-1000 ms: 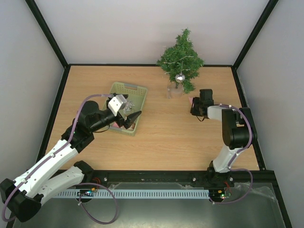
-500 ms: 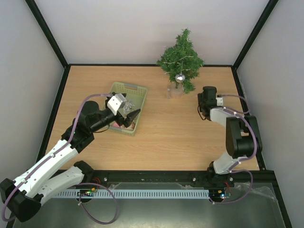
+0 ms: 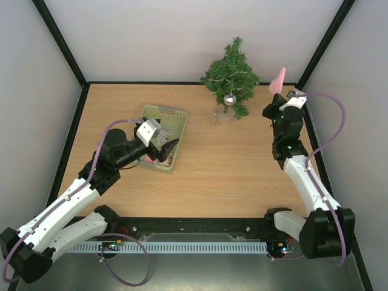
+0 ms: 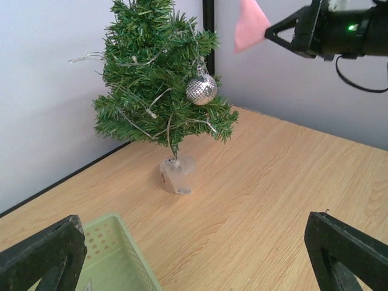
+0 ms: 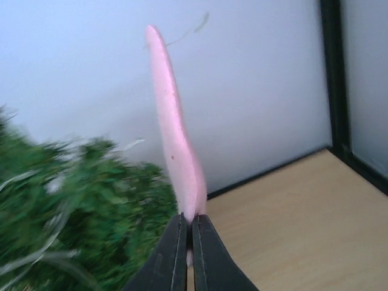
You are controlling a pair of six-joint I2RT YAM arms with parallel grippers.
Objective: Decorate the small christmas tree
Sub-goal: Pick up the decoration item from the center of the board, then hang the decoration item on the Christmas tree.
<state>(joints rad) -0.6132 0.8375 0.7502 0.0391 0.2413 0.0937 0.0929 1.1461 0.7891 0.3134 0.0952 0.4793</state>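
Note:
The small christmas tree point(image 3: 232, 76) stands in a clear cup at the back of the table, with a silver ball point(image 3: 229, 99) and thin silver wire on its branches; the left wrist view shows the tree point(image 4: 159, 79) too. My right gripper point(image 3: 277, 92) is raised to the right of the tree and shut on a flat pink ornament point(image 3: 279, 79), which sticks up from the jaws point(image 5: 176, 157). My left gripper point(image 3: 172, 150) hangs open over the pale green basket point(image 3: 171, 123), its fingertips point(image 4: 42, 254) wide apart with nothing between them.
The basket holds a silvery ornament point(image 3: 162, 137) and something pink point(image 3: 147, 160). Black frame posts and grey walls close in the table point(image 3: 212, 176) at the back and sides; the right arm is near the right wall.
The right arm has swung up from the table right of the tree, lifting the pink ornament to the height of the treetop. The left arm has stayed over the basket.

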